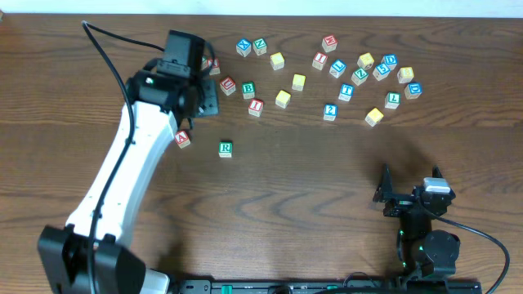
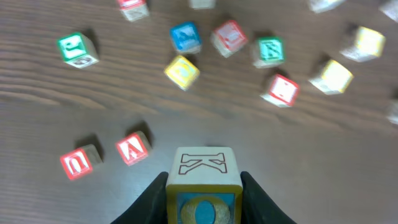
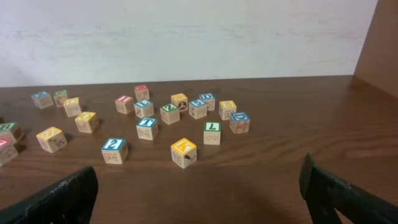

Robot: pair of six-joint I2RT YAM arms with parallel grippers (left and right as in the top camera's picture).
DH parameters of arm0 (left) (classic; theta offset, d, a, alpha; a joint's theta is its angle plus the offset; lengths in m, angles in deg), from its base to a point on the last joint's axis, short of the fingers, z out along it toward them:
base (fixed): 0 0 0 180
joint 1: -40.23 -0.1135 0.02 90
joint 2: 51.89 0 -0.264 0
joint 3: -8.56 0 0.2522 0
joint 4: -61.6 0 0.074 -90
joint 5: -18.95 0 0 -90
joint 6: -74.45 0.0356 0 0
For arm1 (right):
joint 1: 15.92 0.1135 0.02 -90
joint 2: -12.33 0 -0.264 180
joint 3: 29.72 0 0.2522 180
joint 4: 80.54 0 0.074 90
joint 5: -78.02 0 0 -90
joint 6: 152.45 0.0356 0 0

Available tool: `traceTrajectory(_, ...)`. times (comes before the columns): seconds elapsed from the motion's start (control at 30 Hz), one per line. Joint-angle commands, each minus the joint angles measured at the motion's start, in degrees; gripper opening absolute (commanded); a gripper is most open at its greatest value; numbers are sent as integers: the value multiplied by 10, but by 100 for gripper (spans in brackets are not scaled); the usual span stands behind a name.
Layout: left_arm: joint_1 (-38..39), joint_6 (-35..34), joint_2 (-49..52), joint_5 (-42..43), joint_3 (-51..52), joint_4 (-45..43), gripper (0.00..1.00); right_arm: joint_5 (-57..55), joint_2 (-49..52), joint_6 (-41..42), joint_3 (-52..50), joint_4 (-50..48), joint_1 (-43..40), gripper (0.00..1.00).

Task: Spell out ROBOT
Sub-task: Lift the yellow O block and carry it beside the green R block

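**At left pincer [image 2: 203, 208]: clamped. Right pincer [image 3: 199, 180]: apart, empty.**

Between the left pincer's dark fingers [image 2: 152, 196] sits a small wooden alphabet cube [image 2: 203, 177]. It shows an outlined K on the top face and a yellow O on blue in a yellow frame on the face toward the wrist camera. One finger is pressed on each side face. It's clear of the brown wooden table [image 1: 327, 188].

Green-lettered R wooden cube [image 1: 225, 149]: on table near left pincer, base side and slightly right, not touching.

Green-lettered B wooden cube [image 1: 248, 90]: on table just right of left pincer.

Blue-lettered T wooden cube [image 1: 346, 92]: well right of left pincer, far ahead of right pincer, inside the scatter of lettered cubes [image 1: 339, 69].

Red-lettered A wooden cube [image 1: 182, 139]: base side of left pincer, beside the white forearm [image 1: 131, 163].

Right pincer fingers stand wide apart, gripping nothing, well above bare table. The scatter is well ahead of it.
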Motion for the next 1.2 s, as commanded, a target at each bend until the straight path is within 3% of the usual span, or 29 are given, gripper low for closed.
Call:
traceTrajectory(0.0,40,-14,-15,-8,-17,16,23,-1,-4,4,-1,2,2,99)
traceTrajectory(0.2,118,-55,-14,-92,6,17,20,-1,-4,4,-1,2,2,99)
traceTrajectory(0.37,152,-72,-14,-96,37,4,19,-1,-4,4,-1,2,2,99)
traceTrajectory(0.67,160,-107,-14,-93,140,-64,19,-1,-4,4,-1,2,2,99)
traceTrajectory(1.17,160,-128,-13,-74,207,-149,19,-1,-4,4,-1,2,2,99)
